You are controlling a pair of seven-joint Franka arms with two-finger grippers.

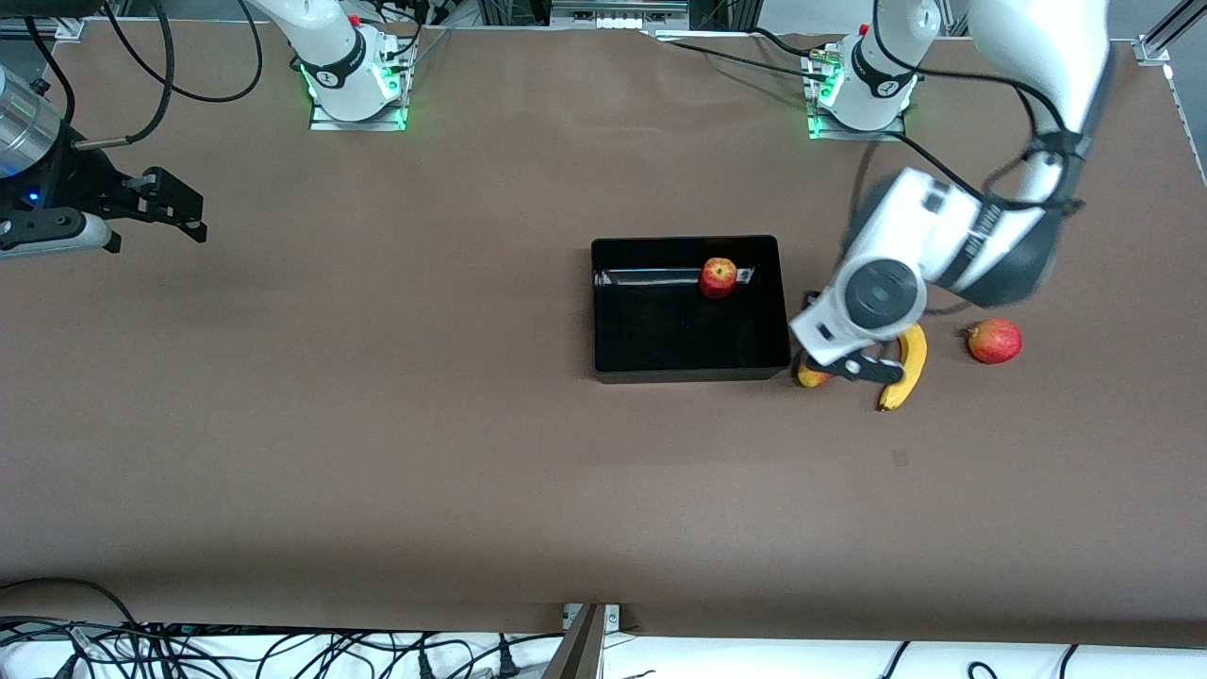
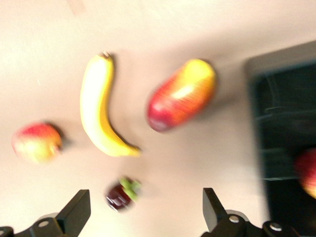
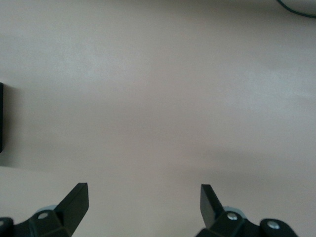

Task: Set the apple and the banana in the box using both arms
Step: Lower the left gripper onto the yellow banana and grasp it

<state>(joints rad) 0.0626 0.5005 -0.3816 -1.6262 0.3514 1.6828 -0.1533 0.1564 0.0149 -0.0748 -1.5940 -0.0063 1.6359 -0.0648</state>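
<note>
Your left gripper (image 2: 143, 212) hangs over the brown table (image 1: 377, 453), between the box and the banana, with its two black fingers (image 2: 76, 210) spread wide and nothing between them. The curved yellow banana with dark tips (image 1: 907, 366) lies just beside it, toward the left arm's end of the table. In the front view its long axis runs mostly toward and away from the front camera, with a small bend. I judge that you must shift the gripper a little toward that end and set the fingers across the banana's middle, not along its length.

An oblong red-and-yellow fruit (image 2: 181, 95) lies between the banana and the glossy black open-topped plastic box (image 1: 622, 363), so take care not to push it. A small dark red fruit with a green top (image 2: 121, 193) and a round pinkish-red fruit (image 1: 994, 340) are also close.

The small red apple with yellow patches (image 1: 718, 277) is already inside the box.

Your right gripper (image 3: 143, 207) waits, wide apart and empty, at the right arm's end, well apart from the banana. The left arm is clearly nearer.
</note>
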